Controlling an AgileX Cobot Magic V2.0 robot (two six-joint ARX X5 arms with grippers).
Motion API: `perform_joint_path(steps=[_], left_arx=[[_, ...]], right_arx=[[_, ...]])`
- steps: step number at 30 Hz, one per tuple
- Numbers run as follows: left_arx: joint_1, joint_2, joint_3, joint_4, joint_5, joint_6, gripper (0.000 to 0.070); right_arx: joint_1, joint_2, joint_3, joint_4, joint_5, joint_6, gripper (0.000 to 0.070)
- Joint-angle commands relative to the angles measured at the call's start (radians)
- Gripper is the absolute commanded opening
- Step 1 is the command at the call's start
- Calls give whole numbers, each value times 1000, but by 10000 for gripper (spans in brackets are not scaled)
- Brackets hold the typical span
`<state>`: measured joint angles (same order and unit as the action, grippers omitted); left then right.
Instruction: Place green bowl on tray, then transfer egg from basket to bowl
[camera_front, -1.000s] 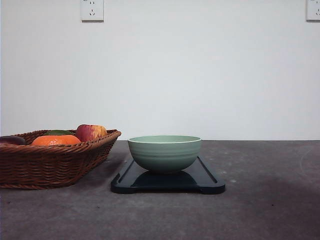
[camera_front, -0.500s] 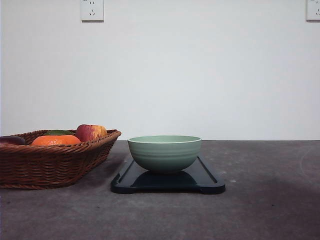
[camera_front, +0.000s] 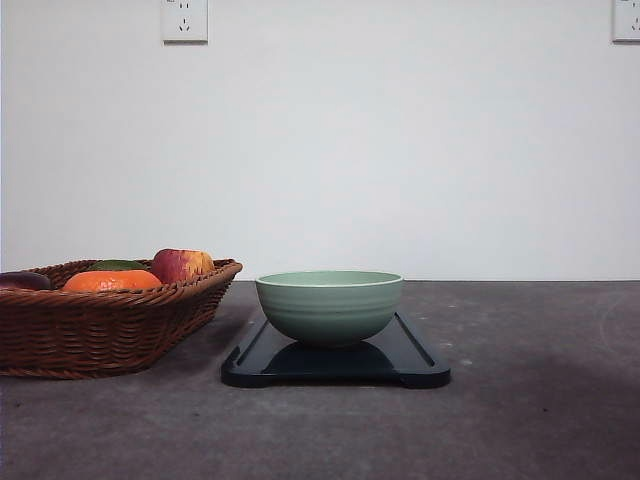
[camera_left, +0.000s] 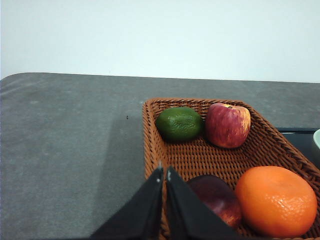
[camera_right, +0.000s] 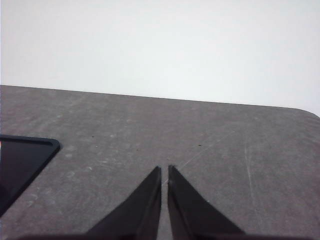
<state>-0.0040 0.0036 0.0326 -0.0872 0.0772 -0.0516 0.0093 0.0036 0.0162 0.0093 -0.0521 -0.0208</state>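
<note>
While the bowl (camera_front: 329, 306) sits upright on the tray (camera_front: 412, 364) near the middle of the worktop (camera_front: 520, 420), no egg can be made out in the basket (camera_front: 100, 330) from any view. From the front, the basket is cut off at the left edge, and its rim hides most of what lies inside — just the tops of four pieces show: a dark purple-red fruit (camera_front: 22, 281), an orange (camera_front: 111, 281), a green fruit (camera_front: 116, 265) and an apple (camera_front: 181, 265).

From the left wrist camera the same four are counted: one lime-like green fruit (camera_left: 178, 123) touching one apple (camera_left: 227, 125) at the basket's far end, one orange (camera_left: 276, 200) and one dark fruit (camera_left: 216, 198) at the near end, the dark one partly covered by the left hand (camera_left: 164, 172). That hand's two black fingers are pressed nearly together with nothing between them, their tips over the basket's left rim. A sliver of the tray (camera_left: 300, 142) and a pale edge of the bowl (camera_left: 317, 138) are clipped by the frame.

From the right wrist camera the right hand (camera_right: 164, 170) is likewise closed on nothing, the tips a hair apart, above bare grey worktop (camera_right: 210, 150). One rounded corner of the tray (camera_right: 25, 157) shows, the rest cut off.

One bowl, one tray, one basket. Two wall sockets (camera_front: 184, 20) appear on the wall, the right one (camera_front: 626, 20) clipped.
</note>
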Motion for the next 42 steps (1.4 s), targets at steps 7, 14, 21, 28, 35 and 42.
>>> perform_joint_path(steps=[7, 14, 21, 28, 35, 42], left_arx=[[2, 0, -19, 5, 0, 9, 0], [2, 0, -19, 5, -1, 9, 0], [2, 0, -19, 5, -1, 9, 0], [2, 0, -19, 5, -1, 9, 0], [2, 0, -19, 5, -1, 9, 0], [2, 0, -19, 5, -1, 9, 0]], right_arx=[[2, 0, -4, 12, 0, 13, 16], [2, 0, -4, 12, 1, 13, 16], [2, 0, -4, 12, 1, 13, 16], [2, 0, -4, 12, 0, 13, 16], [2, 0, -4, 12, 0, 13, 16], [2, 0, -4, 12, 0, 13, 16]])
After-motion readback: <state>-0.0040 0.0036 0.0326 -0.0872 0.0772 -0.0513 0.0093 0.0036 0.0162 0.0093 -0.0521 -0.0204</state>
